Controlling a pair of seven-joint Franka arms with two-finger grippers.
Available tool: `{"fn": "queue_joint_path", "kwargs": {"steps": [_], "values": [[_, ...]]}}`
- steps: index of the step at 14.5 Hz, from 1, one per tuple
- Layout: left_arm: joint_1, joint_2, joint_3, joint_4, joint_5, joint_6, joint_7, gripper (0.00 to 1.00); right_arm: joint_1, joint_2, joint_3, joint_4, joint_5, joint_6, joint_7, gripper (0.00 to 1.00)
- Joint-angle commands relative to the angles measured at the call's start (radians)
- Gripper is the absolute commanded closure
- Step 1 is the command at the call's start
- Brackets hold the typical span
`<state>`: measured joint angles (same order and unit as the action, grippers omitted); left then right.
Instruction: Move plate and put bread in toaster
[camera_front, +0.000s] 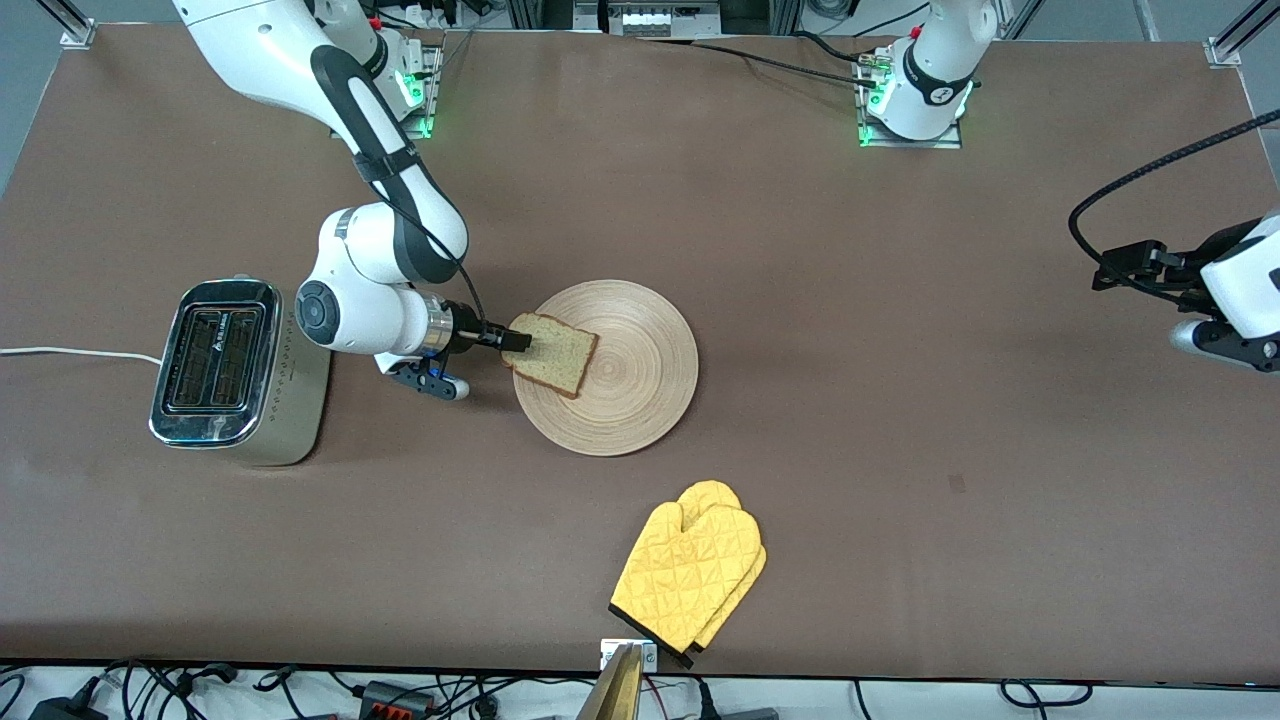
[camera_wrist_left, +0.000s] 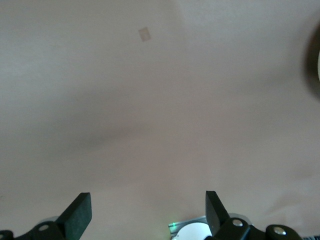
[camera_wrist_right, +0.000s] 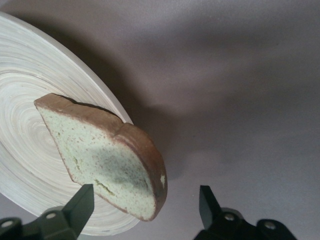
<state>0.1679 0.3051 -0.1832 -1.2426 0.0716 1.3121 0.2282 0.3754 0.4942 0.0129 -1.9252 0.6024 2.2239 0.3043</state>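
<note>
The bread (camera_front: 555, 355) lies on the plate (camera_front: 640, 390) at the rim toward the toaster (camera_front: 215, 360), one corner overhanging. My right gripper (camera_front: 518, 342) is level with that corner, between toaster and plate. In the right wrist view the gripper (camera_wrist_right: 145, 205) is open, and the bread's (camera_wrist_right: 100, 155) crust corner sits between the fingertips without either pressing on it; the plate (camera_wrist_right: 30, 90) is under it. My left gripper (camera_front: 1105, 275) waits at the left arm's end of the table, open and empty (camera_wrist_left: 148, 207).
A yellow oven mitt (camera_front: 690, 575) lies near the table's front edge, nearer to the front camera than the plate. The toaster's white cord (camera_front: 70, 352) runs off toward the right arm's end of the table.
</note>
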Motion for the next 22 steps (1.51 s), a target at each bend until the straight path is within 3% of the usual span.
{"fn": "queue_joint_path", "kwargs": {"steps": [1,3,5,8,17,21,22], "values": [[-0.034,-0.141,0.054,-0.182,0.028,0.126,-0.074,0.00,0.010,0.018,-0.002,0.015,0.028,0.010,0.007,0.10],[-0.031,-0.222,0.054,-0.306,0.010,0.208,-0.221,0.00,0.022,0.033,-0.002,0.032,0.030,0.010,0.006,0.15],[-0.022,-0.273,0.056,-0.394,-0.021,0.315,-0.242,0.00,0.022,0.040,-0.002,0.040,0.030,0.007,0.006,0.27],[0.033,-0.319,0.057,-0.466,-0.149,0.334,-0.242,0.00,0.022,0.040,-0.002,0.041,0.030,0.006,0.006,0.49],[0.035,-0.319,0.051,-0.459,-0.151,0.323,-0.257,0.00,0.019,0.037,-0.004,0.080,0.025,-0.015,-0.010,0.82],[0.035,-0.320,0.050,-0.460,-0.148,0.323,-0.259,0.00,0.008,0.018,-0.016,0.156,-0.004,-0.145,-0.007,0.95],[0.035,-0.319,0.047,-0.457,-0.148,0.322,-0.257,0.00,0.007,0.012,-0.031,0.190,-0.048,-0.192,-0.007,0.99]]}}
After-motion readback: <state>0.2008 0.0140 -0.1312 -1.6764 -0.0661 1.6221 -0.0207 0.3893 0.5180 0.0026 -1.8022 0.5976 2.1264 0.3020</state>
